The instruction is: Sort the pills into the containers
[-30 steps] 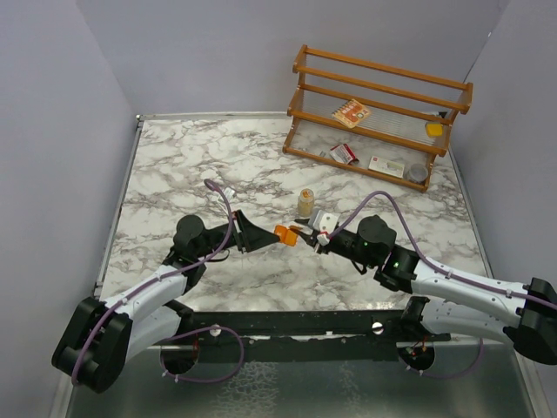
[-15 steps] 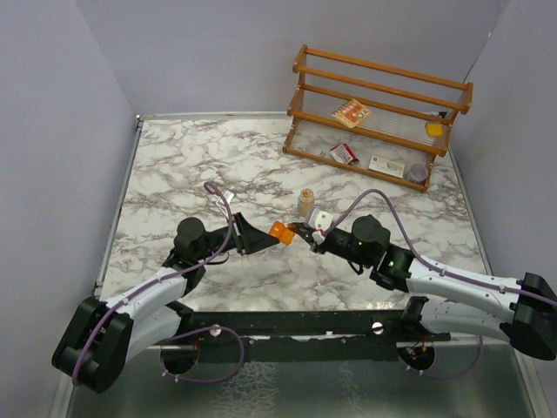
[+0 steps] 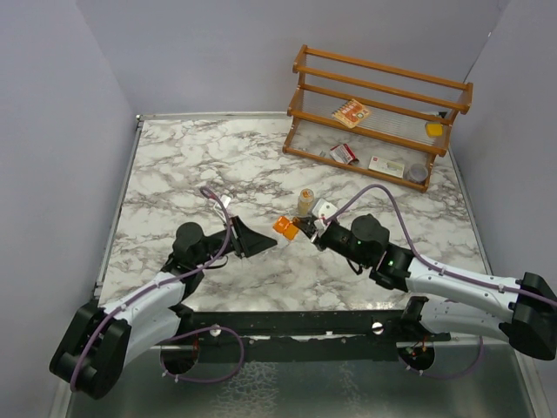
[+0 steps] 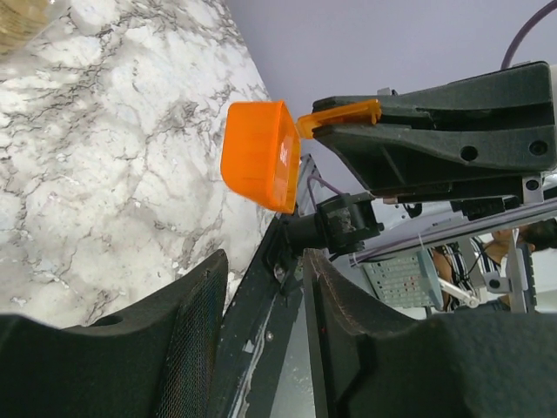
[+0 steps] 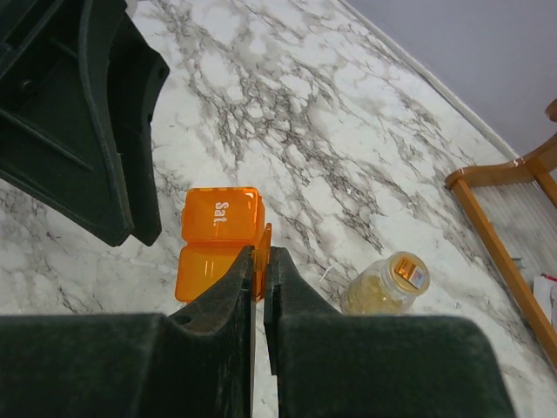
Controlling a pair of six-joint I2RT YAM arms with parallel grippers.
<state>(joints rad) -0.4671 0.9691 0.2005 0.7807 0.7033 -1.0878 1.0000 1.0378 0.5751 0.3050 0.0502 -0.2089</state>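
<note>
Now our L gripper [image 3: 261,239] is off the box [image 3: 285,228] it held a sec ago, jaws apart & empty. Our R gripper [image 3: 304,228] pinches the box tab tight, w/ box betw. both grippers, near jar [image 3: 305,202].

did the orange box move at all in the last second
Yes, slightly: the orange box, pinched by the right gripper, has shifted away from the arm bases, closer to the clear jar, which stayed put.

Orange box [image 3: 285,228] near upright clear jar [image 3: 305,203]
</note>
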